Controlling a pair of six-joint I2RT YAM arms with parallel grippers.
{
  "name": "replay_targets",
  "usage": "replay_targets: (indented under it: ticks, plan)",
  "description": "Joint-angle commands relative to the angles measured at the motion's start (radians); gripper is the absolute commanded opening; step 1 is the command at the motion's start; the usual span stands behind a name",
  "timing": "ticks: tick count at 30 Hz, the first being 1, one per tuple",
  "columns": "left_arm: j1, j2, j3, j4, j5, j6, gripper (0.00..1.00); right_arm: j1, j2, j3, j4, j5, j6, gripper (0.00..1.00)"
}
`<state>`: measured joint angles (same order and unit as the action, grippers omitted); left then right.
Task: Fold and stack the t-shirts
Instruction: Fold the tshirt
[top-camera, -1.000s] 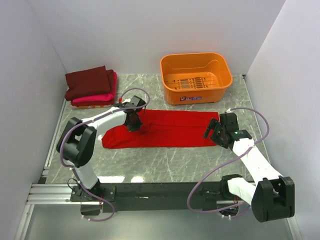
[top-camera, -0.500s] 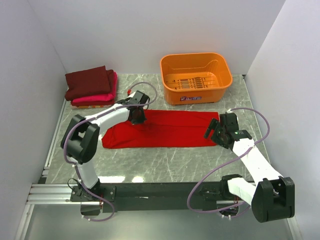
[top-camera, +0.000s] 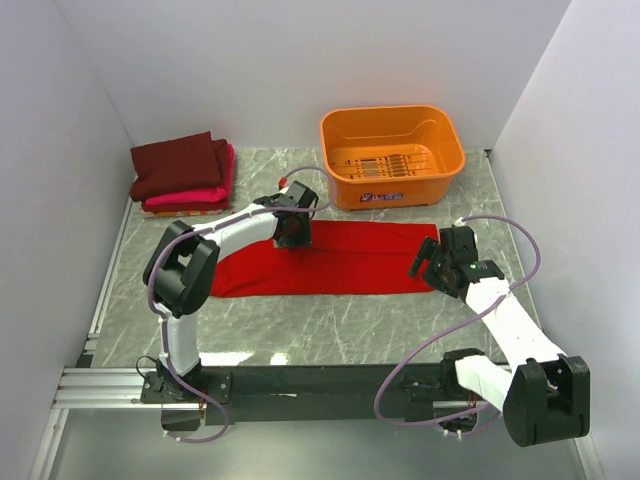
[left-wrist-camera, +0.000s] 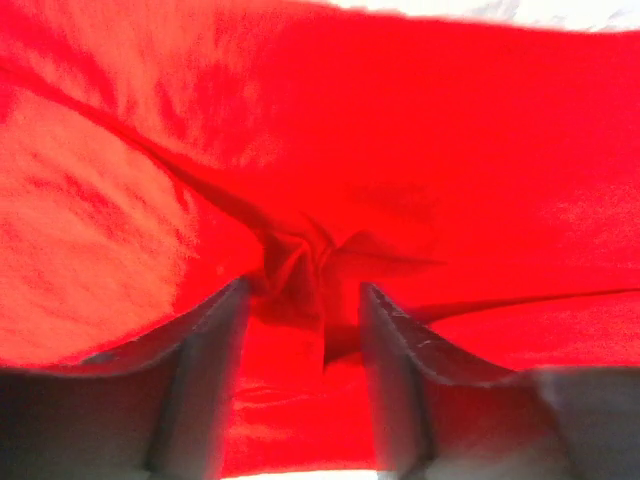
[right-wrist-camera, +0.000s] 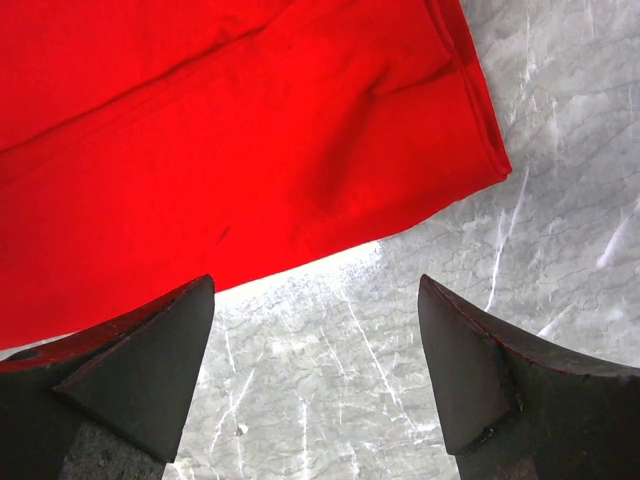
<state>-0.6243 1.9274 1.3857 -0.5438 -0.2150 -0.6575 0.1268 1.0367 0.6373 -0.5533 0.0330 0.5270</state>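
A bright red t-shirt (top-camera: 350, 262) lies as a long folded band across the middle of the marble table. My left gripper (top-camera: 292, 232) sits low on its far edge, left of centre. In the left wrist view the jaws (left-wrist-camera: 302, 300) stand apart and open, with a puckered knot of the red cloth (left-wrist-camera: 300, 262) bunched at their tips. My right gripper (top-camera: 428, 260) hovers open at the band's right end; the right wrist view has its fingers (right-wrist-camera: 315, 290) over bare marble just off the red shirt's (right-wrist-camera: 220, 130) corner. A dark maroon t-shirt (top-camera: 178, 162) lies folded on a hot pink one (top-camera: 205, 192) at the back left.
An orange plastic basket (top-camera: 392, 150) stands at the back centre-right, just beyond the red band. White walls close in the table on the left, back and right. The arm bases and a black rail (top-camera: 320, 382) run along the near edge.
My left gripper has slid to the right along the red shirt's far edge, shifting the cloth's left end slightly rightward, and its jaws have parted. The right arm has not moved.
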Motion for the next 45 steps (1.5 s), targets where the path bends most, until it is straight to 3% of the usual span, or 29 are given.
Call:
replay_targets:
  ticks: [1,3,7,13,19,24,31,38,45]
  plan:
    - [-0.003,-0.025,0.044,0.007,-0.035,-0.008,0.83,0.007,-0.007,0.045,0.03,0.013,-0.022,0.89]
    - [-0.003,-0.037,0.036,0.016,-0.05,-0.025,0.99,0.008,-0.001,0.05,0.067,0.005,-0.03,0.89]
    - [-0.002,-0.102,-0.032,0.048,-0.044,-0.077,0.99,0.022,0.042,0.035,0.202,-0.019,-0.022,0.89]
    - [0.035,-0.234,-0.163,0.09,-0.041,-0.079,0.99,0.037,0.253,0.143,0.314,0.016,-0.044,0.89]
    - [0.167,-0.292,-0.296,0.151,0.069,-0.087,1.0,0.042,0.524,0.286,0.329,0.013,-0.041,0.89]
    - [0.222,-0.236,-0.307,0.214,0.101,-0.085,1.0,0.063,0.62,0.335,0.29,0.001,-0.027,0.89]
    - [0.245,0.017,-0.11,0.208,0.088,-0.073,1.0,0.069,0.691,0.346,0.207,-0.094,-0.053,0.85]
    - [0.245,0.183,0.071,0.159,0.095,-0.044,0.99,0.115,0.544,0.161,0.19,-0.139,-0.019,0.84]
    - [0.252,0.312,0.252,0.154,0.084,0.073,0.99,0.341,0.367,-0.028,0.202,-0.237,0.088,0.83]
